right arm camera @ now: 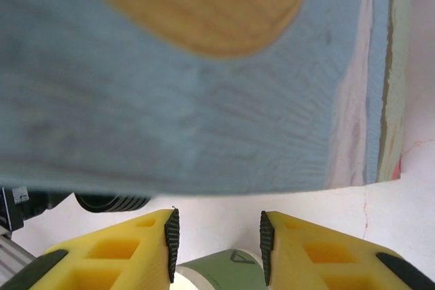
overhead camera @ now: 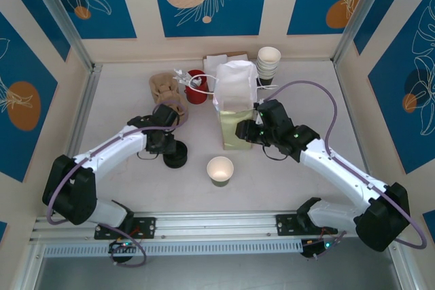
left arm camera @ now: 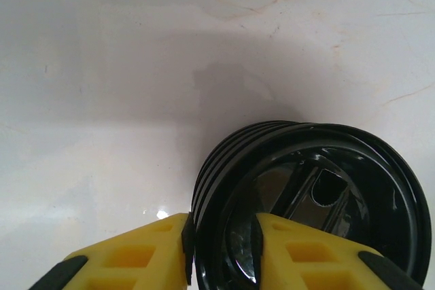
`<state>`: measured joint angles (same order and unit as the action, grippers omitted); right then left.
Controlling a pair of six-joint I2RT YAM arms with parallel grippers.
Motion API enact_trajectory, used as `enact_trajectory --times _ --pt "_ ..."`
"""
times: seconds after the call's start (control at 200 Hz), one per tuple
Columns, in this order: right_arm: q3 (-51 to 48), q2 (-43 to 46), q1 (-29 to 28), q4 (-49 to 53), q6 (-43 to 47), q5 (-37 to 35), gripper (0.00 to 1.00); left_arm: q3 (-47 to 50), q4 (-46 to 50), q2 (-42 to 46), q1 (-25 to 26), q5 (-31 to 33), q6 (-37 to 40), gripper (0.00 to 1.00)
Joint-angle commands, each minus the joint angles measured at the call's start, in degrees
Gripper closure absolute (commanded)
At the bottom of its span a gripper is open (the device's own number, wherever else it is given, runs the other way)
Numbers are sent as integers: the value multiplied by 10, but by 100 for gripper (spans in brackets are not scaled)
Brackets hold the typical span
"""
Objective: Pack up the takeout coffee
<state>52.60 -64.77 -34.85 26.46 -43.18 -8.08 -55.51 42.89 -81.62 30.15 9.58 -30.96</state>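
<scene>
the coffee cup [overhead camera: 220,169] stands lidless on the tabletop [overhead camera: 122,100], between the two arms and just in front of the paper bag [overhead camera: 235,103]. i judge the lidding step is in hand: my left end effector [left arm camera: 221,249] is closing around the rim of the black lid stack [left arm camera: 312,202]. my right end effector [right arm camera: 216,246] hangs part open, empty, beside the bag. next i need to lift one lid free and carry it over the cup.

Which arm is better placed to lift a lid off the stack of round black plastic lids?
Left. The left gripper has its yellow fingers on either side of the rim of the stack of round black plastic lids. The right gripper is beside the white paper bag, away from the stack.
</scene>
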Motion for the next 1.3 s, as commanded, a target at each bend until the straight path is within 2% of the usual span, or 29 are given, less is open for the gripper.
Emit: enact_trajectory --times 0.0,0.42,0.59,0.795,0.895,1.045,1.295 --pt "20 34 0 33 3 18 61 -10 13 -7 6 13 9 72" --pt "26 120 -12 98 -31 52 60 -17 15 -7 8 9 11 81" --pt "36 130 -17 107 -54 90 59 -25 22 3 12 14 8 83" --pt "54 132 -38 116 -72 95 58 -50 53 30 20 23 2 85" --pt "79 117 -53 128 -76 114 57 -72 73 57 38 32 -8 85" --pt "113 89 -101 151 -73 83 55 -108 105 81 70 47 -21 85" --pt "130 50 -146 147 -80 60 47 -165 124 82 161 53 -42 85"
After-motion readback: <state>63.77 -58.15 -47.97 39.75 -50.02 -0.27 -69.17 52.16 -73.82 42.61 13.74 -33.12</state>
